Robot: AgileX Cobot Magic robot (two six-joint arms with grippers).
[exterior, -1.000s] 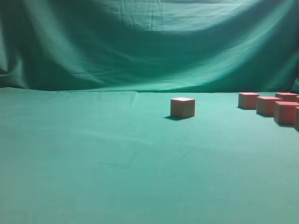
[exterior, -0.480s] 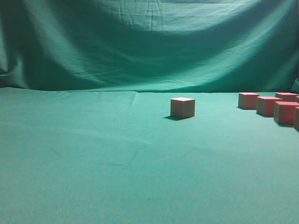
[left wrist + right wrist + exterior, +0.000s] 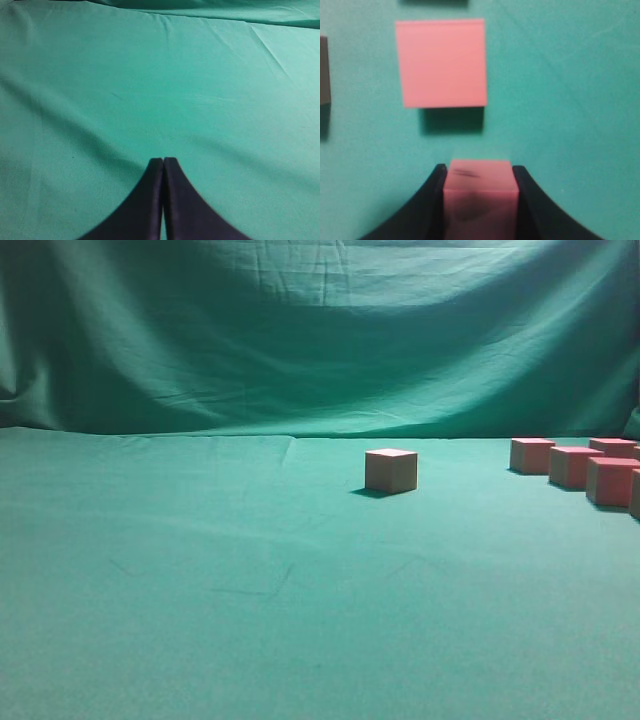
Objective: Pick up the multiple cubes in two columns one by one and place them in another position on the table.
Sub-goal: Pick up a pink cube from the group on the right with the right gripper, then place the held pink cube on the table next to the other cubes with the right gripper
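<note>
The right gripper (image 3: 479, 175) clasps a pink cube (image 3: 478, 186) between its black fingers (image 3: 431, 195), above the green counter (image 3: 570, 100). Another cube (image 3: 441, 62) lies just beyond. The left gripper (image 3: 163, 161) is clenched on nothing; one lone cube (image 3: 390, 470) sits mid-counter

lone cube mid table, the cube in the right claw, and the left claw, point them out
lone cube (image 3: 390, 470), exterior view, front face.
cube in the right claw (image 3: 479, 181), right wrist view, top face.
left claw (image 3: 163, 162), left wrist view, touching fingertips.
</note>
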